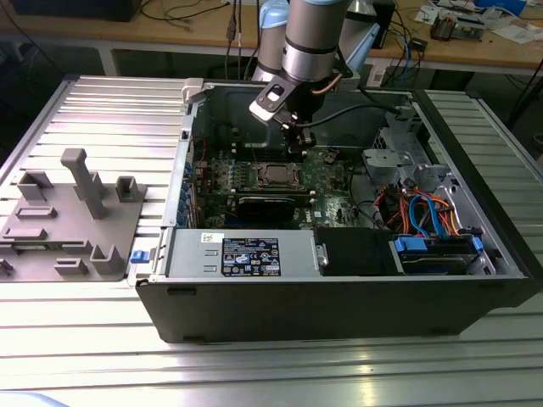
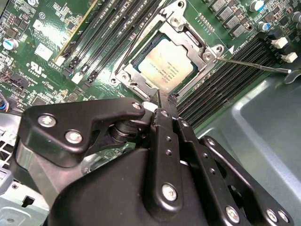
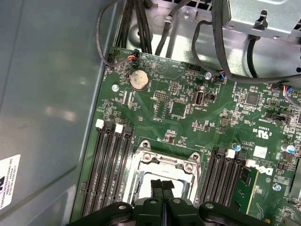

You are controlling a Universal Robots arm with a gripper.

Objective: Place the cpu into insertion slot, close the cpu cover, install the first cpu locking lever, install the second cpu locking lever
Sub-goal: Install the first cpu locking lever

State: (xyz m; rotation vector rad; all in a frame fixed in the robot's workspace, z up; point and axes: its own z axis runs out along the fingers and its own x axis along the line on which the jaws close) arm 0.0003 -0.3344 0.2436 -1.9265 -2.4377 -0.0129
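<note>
gripper (image 2: 164,98): jaws clenched together, nothing between them, tips at the cover's edge | cpu (image 2: 164,66): seated in insertion slot (image 2: 137,61), silver top up | cpu cover (image 2: 186,29): down, framing the chip | locking lever (image 2: 254,64): thin rod jutting across memory slots (image 2: 221,84)

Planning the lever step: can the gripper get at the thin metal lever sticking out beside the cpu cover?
Probably yes. The lever juts free across the memory slots with nothing over it, and the gripper hangs just off the cpu cover, fingers together.
</note>
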